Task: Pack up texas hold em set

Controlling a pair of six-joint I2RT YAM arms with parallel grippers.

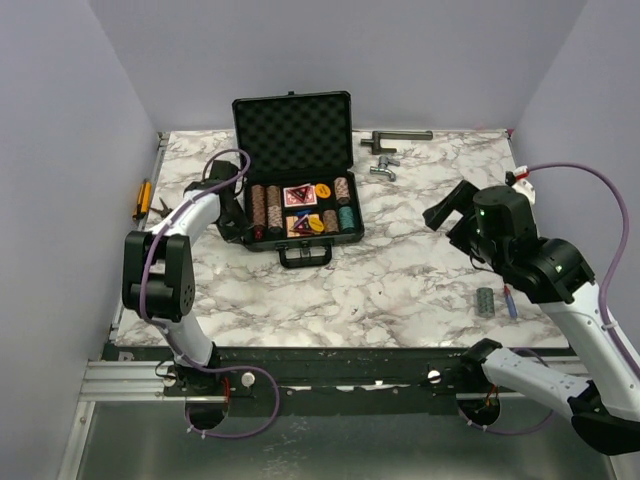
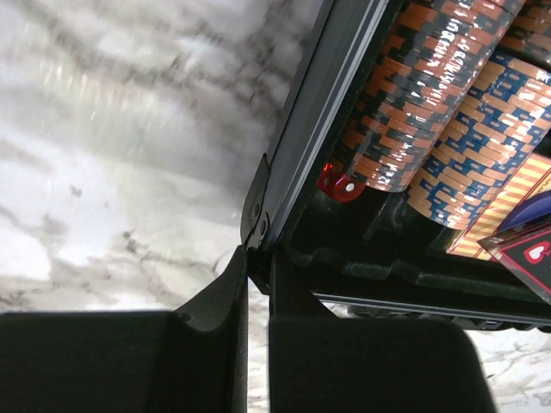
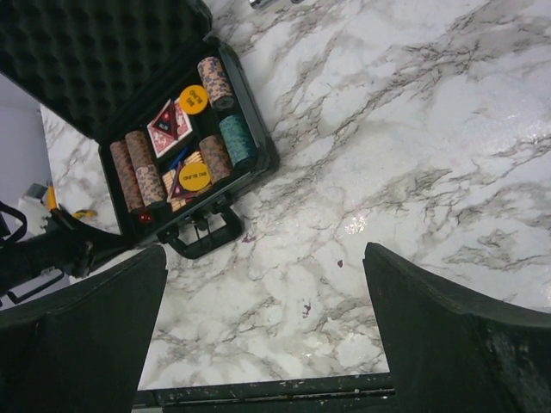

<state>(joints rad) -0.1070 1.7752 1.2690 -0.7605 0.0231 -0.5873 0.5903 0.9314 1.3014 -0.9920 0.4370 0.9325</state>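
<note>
The left tool (image 2: 258,267), closed on the case's edge, sits at the left front corner of the open briefcase (image 1: 292,125). The right tool (image 3: 265,275), spread wide and empty, is nearer the loose teal chip stack (image 1: 485,301) on the counter (image 1: 400,270), back toward its base.

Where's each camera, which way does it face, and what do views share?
Top external: above and behind the robot, looking down on table and open briefcase; left arm and right arm show.
Left wrist: low at the briefcase's corner, facing chip stacks and red die; left gripper at bottom.
Right wrist: high, facing down at the briefcase; open right gripper frames it.
Shared: all see chip stacks.
</note>
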